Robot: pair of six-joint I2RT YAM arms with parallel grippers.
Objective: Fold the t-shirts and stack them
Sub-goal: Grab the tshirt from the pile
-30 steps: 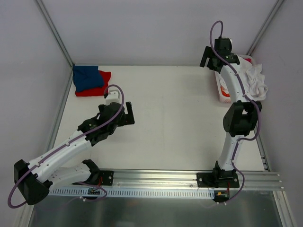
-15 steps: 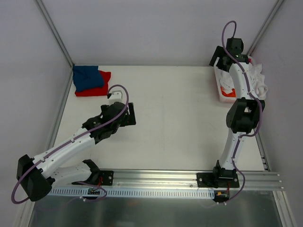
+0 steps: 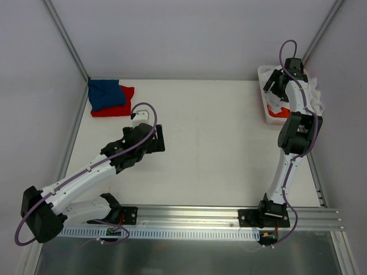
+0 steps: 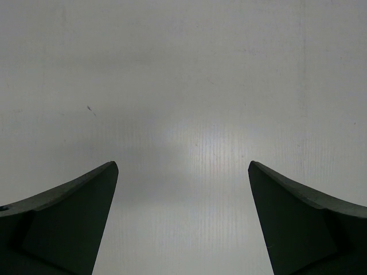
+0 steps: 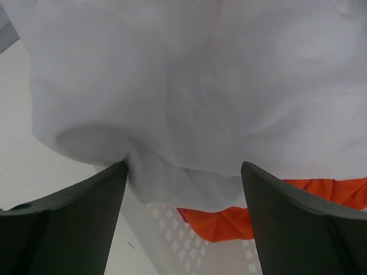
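- Over the last second my right arm has swung from beside the lattice basket (image 3: 267, 107) to directly above it, and my right gripper (image 5: 183, 166) now points down into the heap. My left arm has only sunk a little lower over the table (image 3: 212, 143).
- My right fingers are spread wide with nothing between them yet. The white t-shirt (image 5: 189, 86) fills the wrist view just beyond the tips. I judge I am lining up to pinch its top fold, since it lies uppermost and has to come out first.
- The white t-shirt is crumpled and spills over the basket's far and right rim. Under it, inside the basket, a strip of the orange t-shirt (image 5: 226, 220) shows against the lattice wall. I cannot pick out a pink one from here.
- My left gripper (image 4: 182, 165) is also open and empty, hovering over bare table near the middle-left. I take that as waiting where the next shirt will be spread for folding.
- The blue t-shirt (image 3: 105, 94) lies folded on top of the red t-shirt (image 3: 117, 109) in the far-left corner, well apart from both grippers. That stack looks started, with the basket's shirts left to do.
- My worry is that grabbing too deep would catch the orange cloth along with the white.
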